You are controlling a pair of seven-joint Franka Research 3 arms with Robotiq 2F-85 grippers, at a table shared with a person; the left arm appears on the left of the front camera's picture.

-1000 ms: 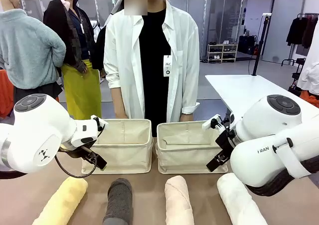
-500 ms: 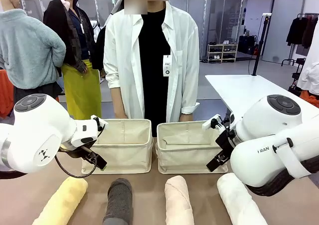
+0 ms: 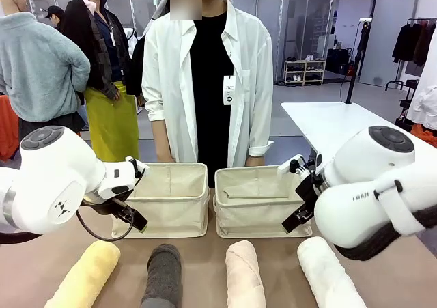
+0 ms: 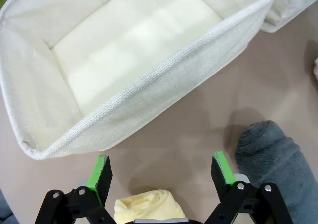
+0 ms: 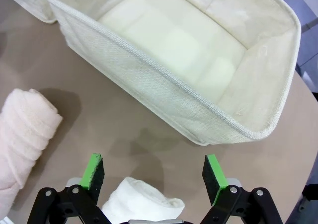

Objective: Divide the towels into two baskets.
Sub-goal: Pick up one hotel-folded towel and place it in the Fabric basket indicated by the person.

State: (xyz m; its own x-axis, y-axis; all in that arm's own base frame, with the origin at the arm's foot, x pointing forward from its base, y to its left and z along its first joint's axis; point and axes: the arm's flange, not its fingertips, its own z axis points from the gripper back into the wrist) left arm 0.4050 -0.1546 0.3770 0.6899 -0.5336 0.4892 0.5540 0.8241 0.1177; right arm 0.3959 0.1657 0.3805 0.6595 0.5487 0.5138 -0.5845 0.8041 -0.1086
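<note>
Four rolled towels lie in a row along the near edge: yellow (image 3: pixel 85 274), dark grey (image 3: pixel 162 275), pink (image 3: pixel 244 274) and white (image 3: pixel 328 274). Behind them two cream baskets stand side by side, the left one (image 3: pixel 171 212) and the right one (image 3: pixel 256 216), both with nothing inside. My left gripper (image 3: pixel 135 219) hangs open above the end of the yellow towel (image 4: pixel 146 206), just short of the left basket's rim (image 4: pixel 164 85); the grey towel (image 4: pixel 276 157) lies beside it. My right gripper (image 3: pixel 295 219) hangs open over the end of the white towel (image 5: pixel 141 204), in front of the right basket (image 5: pixel 164 90), with the pink towel (image 5: pixel 22 134) off to one side.
A person in a white shirt (image 3: pixel 208 82) stands at the far side, right behind the baskets, arms down. A white table (image 3: pixel 334 123) stands at the back right. Brown tabletop (image 3: pixel 205 253) shows between the towels and the baskets.
The bulk of my right arm has shifted slightly; the left arm barely moved. Both grippers stay open, and the towels and baskets lie as before.
</note>
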